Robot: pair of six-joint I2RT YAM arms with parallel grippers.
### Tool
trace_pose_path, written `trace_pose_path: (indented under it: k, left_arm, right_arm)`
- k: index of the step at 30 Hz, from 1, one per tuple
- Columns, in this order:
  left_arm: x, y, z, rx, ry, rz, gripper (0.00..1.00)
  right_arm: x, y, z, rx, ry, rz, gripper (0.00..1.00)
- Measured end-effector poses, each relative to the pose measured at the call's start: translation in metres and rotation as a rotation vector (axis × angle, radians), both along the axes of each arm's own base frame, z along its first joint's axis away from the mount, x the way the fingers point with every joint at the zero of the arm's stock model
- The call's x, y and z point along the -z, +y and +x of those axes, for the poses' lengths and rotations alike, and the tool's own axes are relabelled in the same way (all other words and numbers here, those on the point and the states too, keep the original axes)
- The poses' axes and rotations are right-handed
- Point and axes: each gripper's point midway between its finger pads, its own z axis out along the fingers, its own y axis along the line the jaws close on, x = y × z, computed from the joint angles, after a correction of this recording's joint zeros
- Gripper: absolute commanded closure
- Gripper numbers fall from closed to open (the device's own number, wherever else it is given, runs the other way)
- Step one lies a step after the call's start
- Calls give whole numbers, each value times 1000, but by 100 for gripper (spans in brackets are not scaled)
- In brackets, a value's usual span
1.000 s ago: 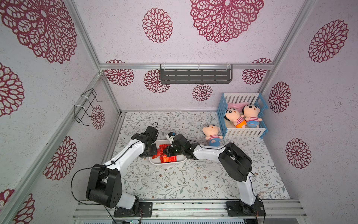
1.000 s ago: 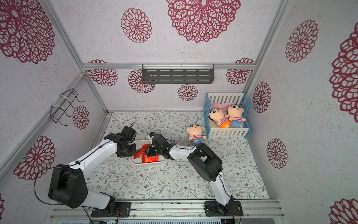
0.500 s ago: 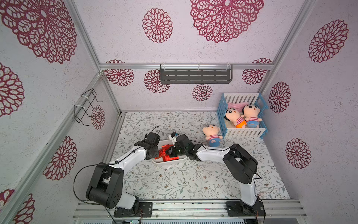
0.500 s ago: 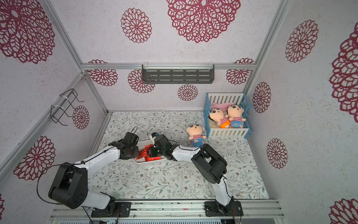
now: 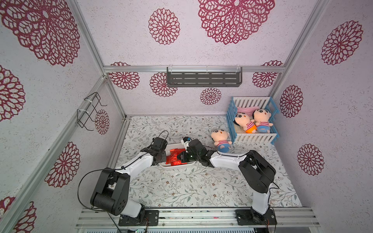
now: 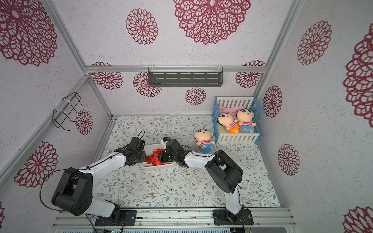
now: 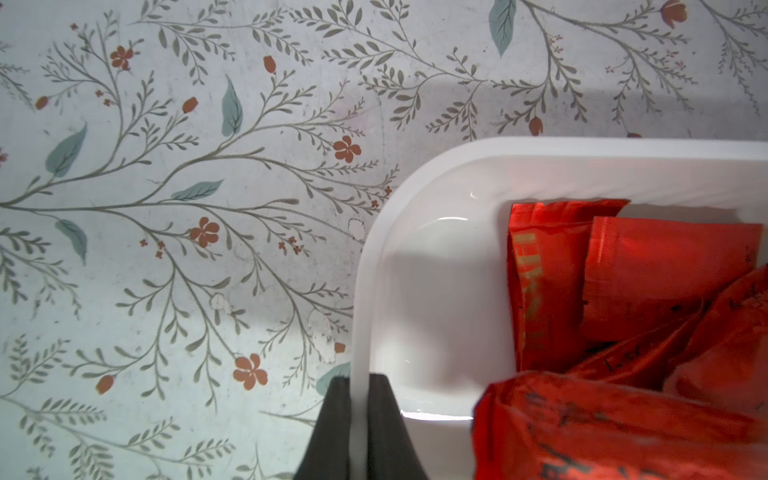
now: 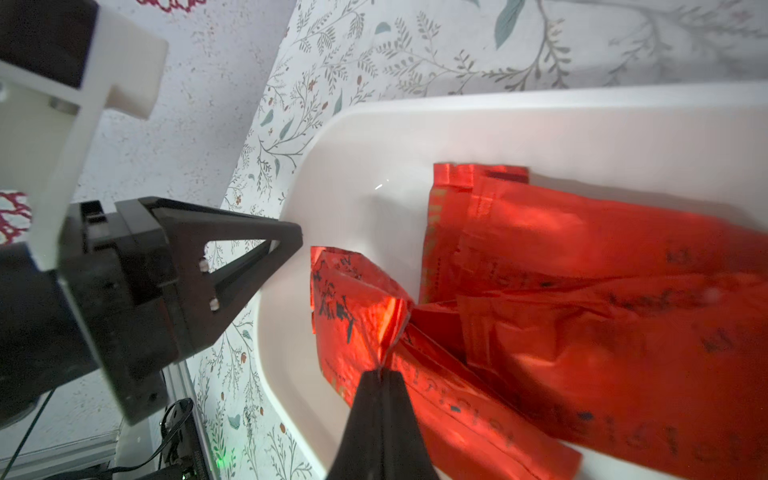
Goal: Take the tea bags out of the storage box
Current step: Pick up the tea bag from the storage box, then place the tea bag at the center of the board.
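Presently all visible tea bags lie inside the box, heaped toward the end away from the left pincer. None is seen on the surface outside the box. No exact count is possible, as the sachets overlap.

Left pincer: jaws drawn narrow and clamped on the box's short-end rim, one jaw inside the wall and one outside. Judged purpose: to steady the box so it neither slides nor lifts while a sachet is drawn out.

Right pincer: jaws closed on the crumpled edge of one bag. This bag stands raised above the heap, inside the box and nearest the clamped end. Judged step: removal of a first sachet, begun but not complete.

Markings: one sachet against the box's long wall carries gold lettering along its edge, seen sideways and not readable. Others bear dark printed characters, too blurred to read. No brand can be made out.

Surroundings: a doll lies on the surface beyond the box's unclamped end. A crib stands past the doll, well apart from the box.
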Motion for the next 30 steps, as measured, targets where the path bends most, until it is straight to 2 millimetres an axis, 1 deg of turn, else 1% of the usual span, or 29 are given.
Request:
trace_pose_path:
  k: [3, 5, 8, 11, 13, 16, 17, 19, 21, 24, 28, 30]
  left_arm:
    - [0, 0, 1, -1, -3, 0, 100]
    - [0, 1, 2, -6, -6, 0, 100]
    - [0, 3, 3, -12, -9, -2, 100]
    - [0, 4, 4, -20, -11, -5, 100]
    - [0, 5, 4, -28, -12, -6, 100]
    - [1, 6, 6, -35, -15, -6, 100]
    - [1, 6, 6, -36, -16, -7, 100]
    - [1, 6, 6, -39, -18, -8, 100]
    - [1, 6, 6, -40, -18, -9, 100]
    - [1, 6, 6, -40, -18, -9, 100]
    - [1, 6, 6, -41, -19, -9, 100]
    - [1, 6, 6, -41, -19, -10, 100]
  right_arm:
    - [-11, -15, 8, 29, -10, 17, 100]
    - [-22, -31, 14, 54, -19, 33, 100]
    - [-40, -61, 24, 105, -40, 61, 100]
    - [-59, -104, 34, 186, -71, 85, 100]
    - [-68, -139, 38, 255, -89, 96, 100]
    - [-75, -197, 38, 379, -115, 104, 100]
    - [-75, -212, 37, 417, -121, 105, 100]
    - [-72, -243, 31, 497, -124, 110, 100]
    - [-64, -258, 22, 538, -114, 112, 100]
    - [-46, -265, 4, 559, -73, 118, 100]
    - [-11, -269, -21, 591, 14, 127, 100]
    - [4, -270, -30, 606, 58, 130, 100]
